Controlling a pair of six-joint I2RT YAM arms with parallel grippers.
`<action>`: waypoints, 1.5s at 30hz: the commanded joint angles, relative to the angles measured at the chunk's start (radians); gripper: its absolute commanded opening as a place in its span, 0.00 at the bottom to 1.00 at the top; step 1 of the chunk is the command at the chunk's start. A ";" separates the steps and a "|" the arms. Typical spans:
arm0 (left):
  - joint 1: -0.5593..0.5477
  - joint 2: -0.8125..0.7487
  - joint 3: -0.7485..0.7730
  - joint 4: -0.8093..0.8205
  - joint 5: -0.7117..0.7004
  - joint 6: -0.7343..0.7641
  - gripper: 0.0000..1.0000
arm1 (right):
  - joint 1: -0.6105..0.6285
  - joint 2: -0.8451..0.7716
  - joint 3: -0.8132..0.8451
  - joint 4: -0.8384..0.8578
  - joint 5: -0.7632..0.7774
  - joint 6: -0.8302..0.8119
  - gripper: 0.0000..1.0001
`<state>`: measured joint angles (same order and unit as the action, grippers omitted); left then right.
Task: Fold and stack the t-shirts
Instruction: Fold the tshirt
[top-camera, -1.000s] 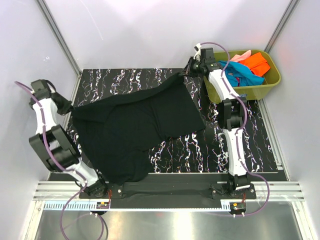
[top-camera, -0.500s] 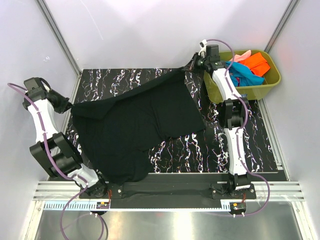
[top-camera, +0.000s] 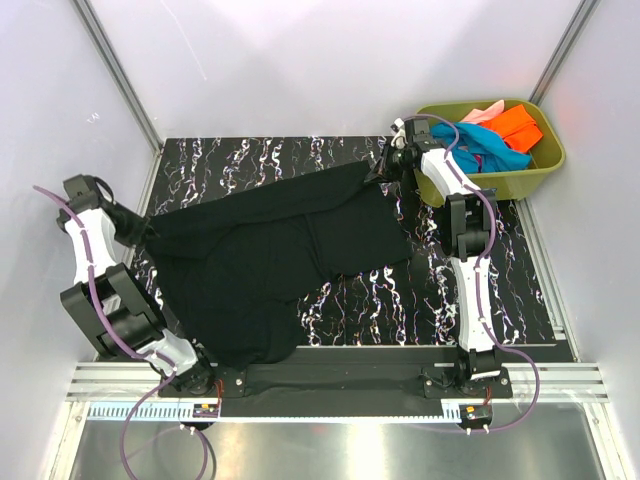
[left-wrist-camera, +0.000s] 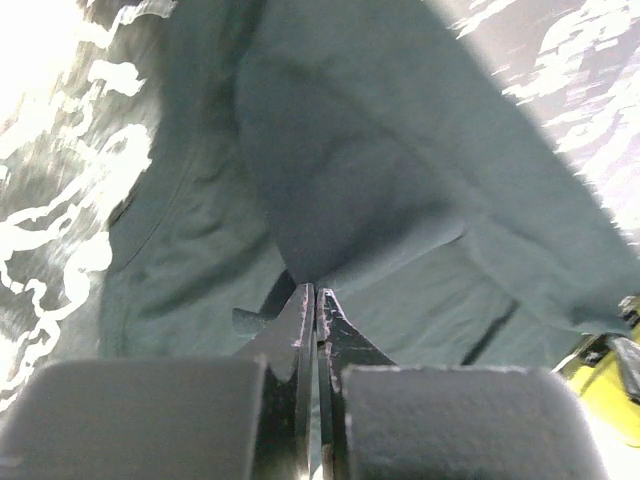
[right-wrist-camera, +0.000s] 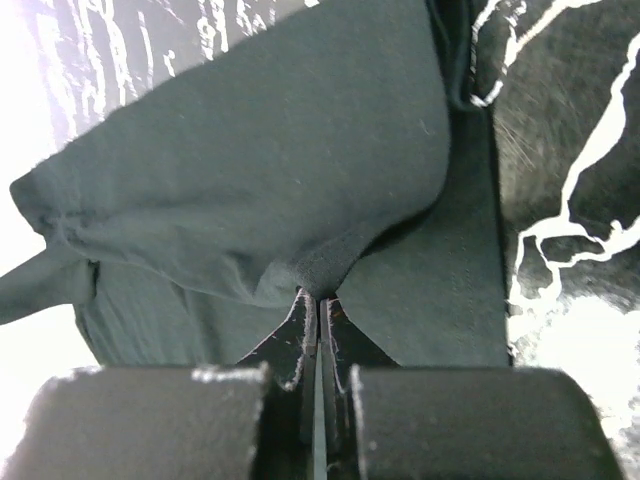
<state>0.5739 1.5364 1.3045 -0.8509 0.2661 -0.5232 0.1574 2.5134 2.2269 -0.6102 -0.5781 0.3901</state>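
Marbled table (top-camera: 400, 300) takes the lowered black t-shirt (top-camera: 260, 260), left tool (left-wrist-camera: 316, 292) and right tool (right-wrist-camera: 320, 296) still clamping its edge.

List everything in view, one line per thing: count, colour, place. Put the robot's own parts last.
black t-shirt: one, black, spread over the table's left and middle
teal t-shirt: one, teal-blue, in the tub
orange t-shirt: one, bright orange, in the tub
pink t-shirt: one, pale pink, in the tub, far side
tub: one, olive green, far right
table: one, black with white veining, in front of the arms
left arm: one, white and black, left edge
right arm: one, white and black, right side
left fingers: two, dark, shut on the black t-shirt's left end
right fingers: two, dark, shut on its far right corner
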 joint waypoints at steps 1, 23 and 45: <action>0.009 -0.045 -0.062 0.004 -0.036 0.017 0.00 | -0.013 -0.081 0.017 -0.049 0.034 -0.057 0.00; -0.048 0.000 -0.139 0.299 -0.100 -0.038 0.41 | 0.096 0.041 0.264 0.044 0.253 -0.132 0.57; -0.155 0.606 0.291 0.104 -0.295 -0.103 0.28 | 0.102 0.320 0.416 0.196 0.457 0.191 0.21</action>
<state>0.4488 2.0621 1.5108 -0.7265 0.0143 -0.6529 0.2668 2.8040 2.5614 -0.4019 -0.2459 0.5499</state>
